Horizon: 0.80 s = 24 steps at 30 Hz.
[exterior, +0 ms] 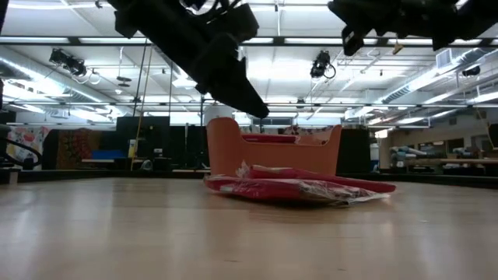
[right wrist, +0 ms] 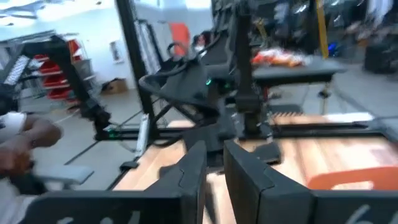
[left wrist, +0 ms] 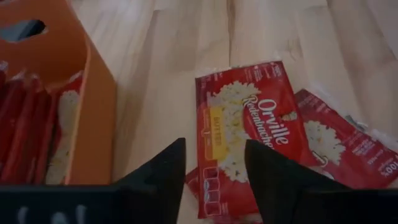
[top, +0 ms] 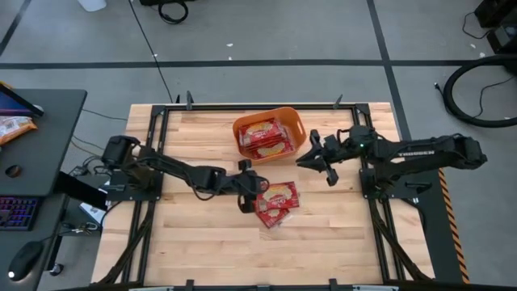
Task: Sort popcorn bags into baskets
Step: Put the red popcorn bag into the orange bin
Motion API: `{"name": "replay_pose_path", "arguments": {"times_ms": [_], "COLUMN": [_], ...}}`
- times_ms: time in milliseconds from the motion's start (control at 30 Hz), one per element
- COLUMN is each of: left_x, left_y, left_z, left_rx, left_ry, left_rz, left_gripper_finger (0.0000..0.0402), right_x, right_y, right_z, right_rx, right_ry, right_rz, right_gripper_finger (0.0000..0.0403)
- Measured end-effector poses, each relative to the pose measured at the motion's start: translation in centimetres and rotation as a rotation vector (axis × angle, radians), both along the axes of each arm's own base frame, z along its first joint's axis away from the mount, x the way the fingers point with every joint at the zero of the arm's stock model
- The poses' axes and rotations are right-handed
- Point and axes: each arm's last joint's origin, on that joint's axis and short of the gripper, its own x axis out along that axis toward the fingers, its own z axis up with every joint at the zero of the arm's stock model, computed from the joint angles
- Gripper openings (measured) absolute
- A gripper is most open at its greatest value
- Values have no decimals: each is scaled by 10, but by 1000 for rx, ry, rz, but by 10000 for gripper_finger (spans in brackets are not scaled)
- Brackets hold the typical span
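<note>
Three red popcorn bags (top: 277, 202) lie overlapping in a loose pile on the wooden table, also in the low view (exterior: 299, 187) and the left wrist view (left wrist: 249, 130). The orange basket (top: 292, 121) stands just beyond them toward the far edge, with several red bags (top: 265, 137) inside. My left gripper (top: 249, 187) is open and empty, raised above the table at the pile's left end; its fingers (left wrist: 168, 168) hover over the top bag's edge. My right gripper (top: 313, 158) is raised right of the basket, empty, with a narrow gap between its fingers (right wrist: 199, 168).
Bare wood lies near and left of the pile. The basket's wall (left wrist: 93, 124) is close beside my left gripper. A dark desk (top: 40, 137) with a keyboard stands off the table's left. A person's hand (right wrist: 25, 146) shows in the room beyond the table.
</note>
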Motion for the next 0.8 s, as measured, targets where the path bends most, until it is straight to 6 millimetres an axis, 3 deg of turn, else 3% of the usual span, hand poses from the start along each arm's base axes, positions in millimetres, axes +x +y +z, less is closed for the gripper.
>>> {"name": "replay_pose_path", "arguments": {"times_ms": [167, 533, 800], "left_x": [16, 54, 62], "left_y": [-4, -20, -36], "left_z": [-8, -25, -25], "left_rx": [-32, -14, -13], "left_ry": [21, 115, 121], "left_rz": [-41, -105, -140], "left_gripper_finger": [202, 199, 203], "right_x": [-15, -42, -61], "right_y": [-4, -5, -2], "right_z": [-14, -46, -72], "right_rx": [8, 100, 108], "right_ry": [-27, -63, -121], "right_rz": [-43, -74, -73], "right_gripper_finger": [61, 61, 61]}}
